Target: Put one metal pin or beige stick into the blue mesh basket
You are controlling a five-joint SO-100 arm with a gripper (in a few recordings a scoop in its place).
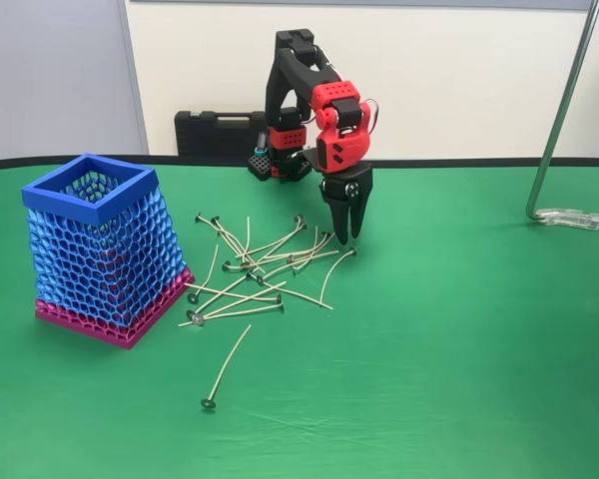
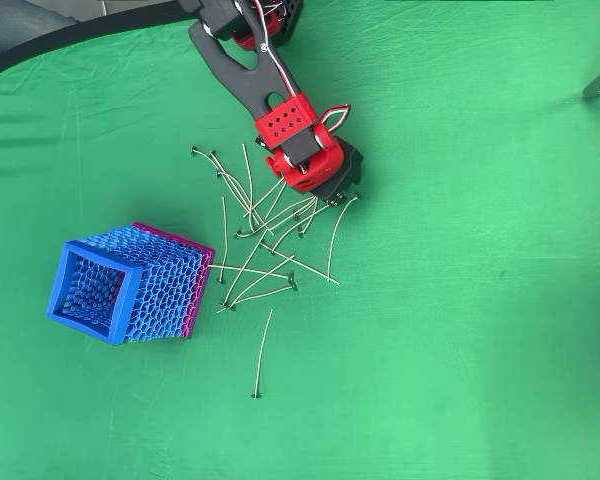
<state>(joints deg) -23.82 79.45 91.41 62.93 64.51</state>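
Hand (image 1: 347,238) fingers part open, pointing down over right-edge stick (image 1: 330,277), its length near-upright in overhead view.

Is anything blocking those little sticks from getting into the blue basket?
Nothing visible does. The gripper hangs right over the right edge of the stick pile. Between the pile and the blue mesh basket, to its left in the fixed view, lies bare green cloth. The basket's square rim is open on top.

Black-and-red printed arm (image 1: 309,95); thin wires; black tapered gripper (image 1: 347,238)
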